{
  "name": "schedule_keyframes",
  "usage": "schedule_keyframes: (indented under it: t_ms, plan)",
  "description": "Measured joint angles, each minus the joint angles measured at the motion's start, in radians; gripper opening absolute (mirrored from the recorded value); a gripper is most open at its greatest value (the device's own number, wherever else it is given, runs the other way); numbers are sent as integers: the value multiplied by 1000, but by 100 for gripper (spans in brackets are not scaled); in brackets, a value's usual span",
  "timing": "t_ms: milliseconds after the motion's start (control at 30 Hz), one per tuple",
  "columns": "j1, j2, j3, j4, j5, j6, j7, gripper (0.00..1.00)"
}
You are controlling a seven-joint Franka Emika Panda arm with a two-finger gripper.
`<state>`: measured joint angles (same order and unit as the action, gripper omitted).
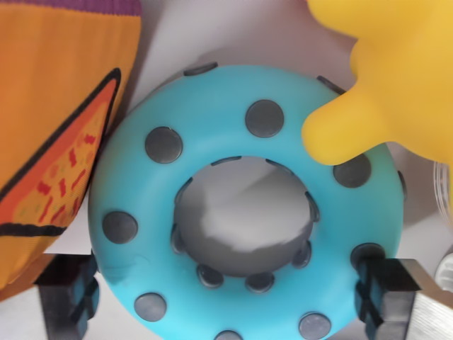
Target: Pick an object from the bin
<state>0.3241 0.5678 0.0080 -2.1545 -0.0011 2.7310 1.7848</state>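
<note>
While my camera looks straight down into the bin point(233, 32), a turquoise ring point(244, 205) fills most of the view, a fat doughnut shape studded with round dark grey dots point(264, 117) on its top face and around the rim of its centre hole. Through that hole I see the pale grey floor of the bin. My gripper point(230, 297) is spread wide, released, with one black finger pad point(69, 297) at the near left of the wrist view's left and the other black pad point(386, 294) on the wrist view's right; the near part of the ring lies between them. The right pad sits right against the ring's outer edge, while the left pad is just beside the ring, and I cannot tell whether it touches. To the far right a soft yellow toy point(396, 78) overlaps the ring, one rounded lobe point(336, 131) lying over its upper right part. On the left an orange object point(60, 127) presses against the ring's side; it carries a printed picture outlined in black, a wedge shape with small red marks point(67, 173), and a purple strip point(92, 6) along its far edge. I can read no brand, label or lettering on any of these things. At the far right edge a sliver of something clear point(446, 191) shows, too little to identify.
</note>
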Motion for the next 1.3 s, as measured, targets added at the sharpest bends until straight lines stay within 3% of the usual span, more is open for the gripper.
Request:
schedule_keyframes:
  t_ms: [1300]
  plan:
    - [0,-18,0,0,0,-10,0,0]
